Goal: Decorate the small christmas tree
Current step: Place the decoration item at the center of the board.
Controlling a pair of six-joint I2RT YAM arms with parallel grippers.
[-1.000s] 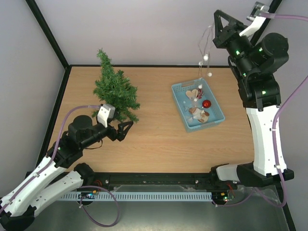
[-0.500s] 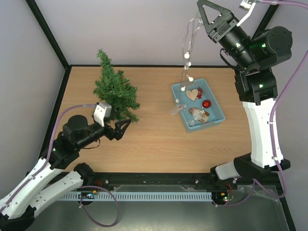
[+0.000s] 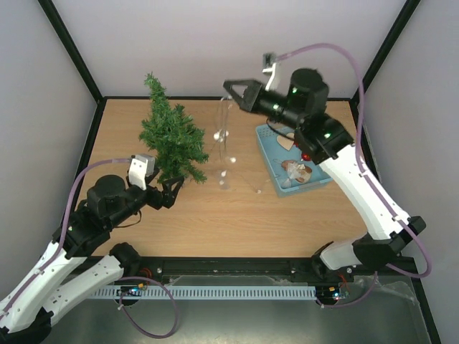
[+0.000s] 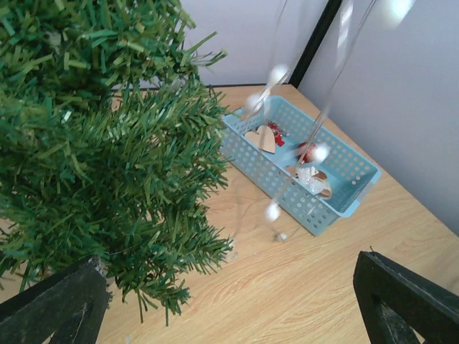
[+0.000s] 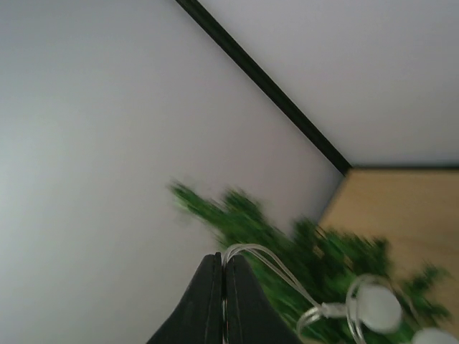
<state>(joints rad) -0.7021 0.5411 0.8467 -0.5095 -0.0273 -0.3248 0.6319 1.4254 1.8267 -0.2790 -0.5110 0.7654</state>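
The small christmas tree (image 3: 171, 136) stands at the table's back left, and it fills the left of the left wrist view (image 4: 93, 158). My right gripper (image 3: 233, 89) is raised just right of the tree top. It is shut on a clear string of white bead lights (image 3: 221, 143), which hangs down to the table between tree and basket. In the right wrist view the shut gripper (image 5: 224, 261) pinches the string's loop (image 5: 373, 308), with the blurred tree (image 5: 287, 244) behind. My left gripper (image 3: 171, 192) is open and empty at the tree's foot (image 4: 229, 308). The hanging beads (image 4: 272, 211) show right of the tree.
A light blue basket (image 3: 267, 130) sits at the back right, holding a red ball (image 3: 307, 156) and other ornaments. In the left wrist view the basket (image 4: 358, 193) holds a wooden heart (image 4: 262, 138). Black frame posts stand at the back corners.
My right arm has swung left and down from above the basket towards the tree, carrying the bead string out of the basket. My left gripper has shifted slightly left, closer to the tree's foot.
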